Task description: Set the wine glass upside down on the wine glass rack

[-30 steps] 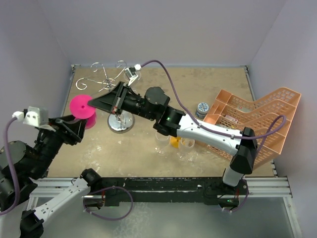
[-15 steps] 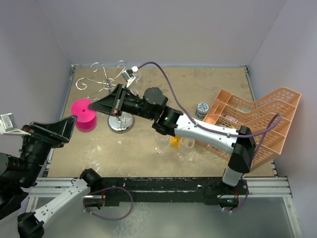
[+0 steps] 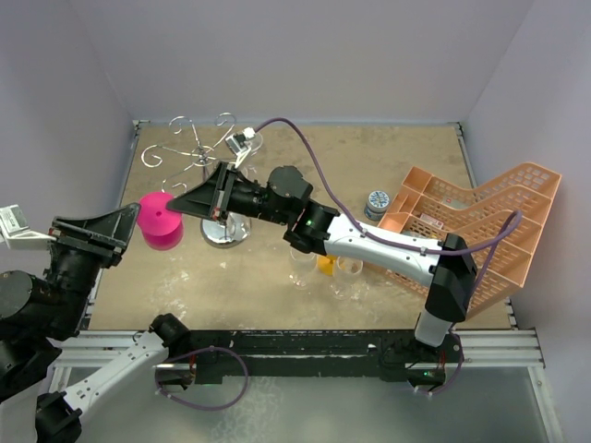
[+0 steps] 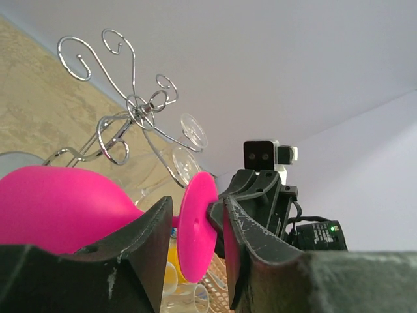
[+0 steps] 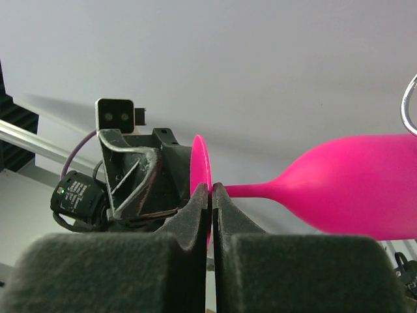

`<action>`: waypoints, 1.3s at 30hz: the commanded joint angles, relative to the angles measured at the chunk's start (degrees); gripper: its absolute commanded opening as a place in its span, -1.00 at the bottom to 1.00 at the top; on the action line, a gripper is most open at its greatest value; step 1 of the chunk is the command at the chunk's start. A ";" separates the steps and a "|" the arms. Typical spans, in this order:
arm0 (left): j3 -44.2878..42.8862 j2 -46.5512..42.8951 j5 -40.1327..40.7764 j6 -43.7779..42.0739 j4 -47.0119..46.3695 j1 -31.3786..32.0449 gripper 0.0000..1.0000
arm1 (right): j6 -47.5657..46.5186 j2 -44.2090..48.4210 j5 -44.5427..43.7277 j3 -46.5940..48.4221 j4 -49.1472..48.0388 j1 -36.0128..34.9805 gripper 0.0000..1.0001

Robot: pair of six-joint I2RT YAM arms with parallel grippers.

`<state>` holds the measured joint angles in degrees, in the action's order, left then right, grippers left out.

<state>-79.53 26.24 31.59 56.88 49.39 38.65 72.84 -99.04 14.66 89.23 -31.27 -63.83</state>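
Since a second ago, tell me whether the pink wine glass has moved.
Yes. The wine glass came slightly toward the arms' bases, away from the rack's scroll arms.

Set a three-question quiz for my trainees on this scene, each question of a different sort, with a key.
1. True or false: the pink wine glass hangs upside down on the wine glass rack.
2. What does the right pincer grip? A: the glass's bowl. B: the glass's flat foot. C: nothing.
3. Fill the gap: the plastic crate on the right side of the table is ___ in colour.

Key: 1 false; 2 B; 3 peach.
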 commanded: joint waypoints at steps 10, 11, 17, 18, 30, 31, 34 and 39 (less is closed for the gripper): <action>2.75 2.50 0.72 2.49 -2.74 0.02 -0.71 | -2.16 1.15 3.47 1.44 -5.51 -0.06 -1.00; 3.26 2.37 0.60 2.34 -3.60 0.02 -0.74 | -2.34 1.06 3.61 1.58 -5.68 -0.03 -1.00; 4.42 2.17 -0.15 1.50 -5.65 0.02 -1.00 | -2.90 1.36 3.71 1.56 -5.74 -0.01 -0.94; 4.39 2.13 0.64 1.40 -5.35 0.02 -1.00 | -3.15 1.58 3.48 1.19 -5.69 -0.06 -0.78; -1.46 3.79 22.94 -2.74 3.43 0.01 -1.00 | -6.08 9.76 -2.72 -8.06 -6.68 -0.05 0.22; -1.58 4.08 23.83 -3.84 2.80 0.04 -1.00 | -6.64 10.50 -3.01 -8.94 -7.25 -0.06 0.23; -0.69 5.50 24.84 -3.98 0.85 0.11 -1.00 | -9.16 12.38 -3.14 -11.19 -9.22 -0.03 0.23; 5.17 7.42 23.91 -2.00 -4.66 0.19 -1.00 | -15.60 17.11 -4.29 -15.76 -12.10 -0.06 0.24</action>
<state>-78.08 30.35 53.91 55.02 50.26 38.65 63.86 -86.94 12.08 76.40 -36.75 -63.72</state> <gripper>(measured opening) 0.003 0.613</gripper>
